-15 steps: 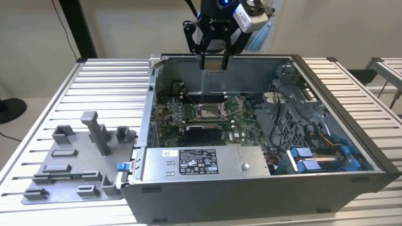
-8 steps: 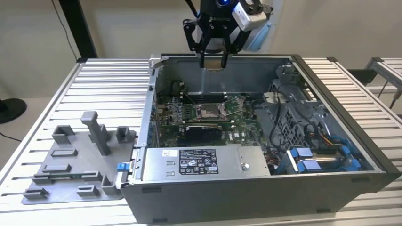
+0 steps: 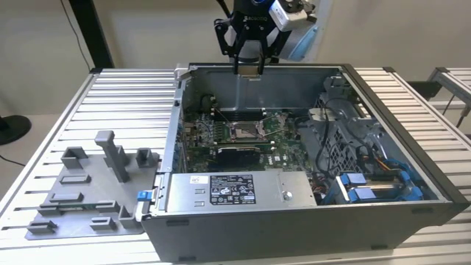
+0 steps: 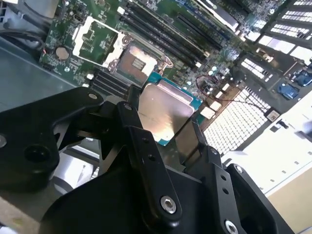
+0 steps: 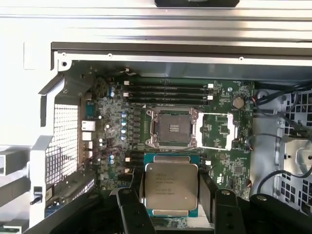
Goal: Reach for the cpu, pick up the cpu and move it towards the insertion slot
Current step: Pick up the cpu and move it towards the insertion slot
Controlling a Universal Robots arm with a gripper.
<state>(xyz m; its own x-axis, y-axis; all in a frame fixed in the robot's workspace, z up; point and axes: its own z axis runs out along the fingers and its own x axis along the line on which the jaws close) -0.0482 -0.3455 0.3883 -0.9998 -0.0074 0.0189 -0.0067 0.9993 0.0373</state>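
Note:
My gripper (image 3: 249, 67) hangs over the motherboard in the open computer case (image 3: 383, 221), shut on the cpu (image 3: 250, 75). In both wrist views the cpu (image 5: 171, 187) (image 4: 163, 111) is a pale silver square with a teal rim, clamped at two opposite edges between the black fingers (image 5: 208, 192) (image 4: 130, 114). The insertion slot (image 5: 171, 127) (image 4: 139, 61) lies on the green motherboard below, a metal-framed square with a dark centre, uncovered. In the exterior view the slot (image 3: 245, 131) sits mid-board, well below the gripper.
The socket's hinged metal plate (image 5: 217, 130) lies flipped open beside the slot. Memory slots (image 5: 168, 93) flank it. A power supply (image 3: 235, 190) fills the near side, cables and drive bays (image 3: 353, 149) the exterior view's right. A grey fixture plate (image 3: 88, 187) lies on the slatted table.

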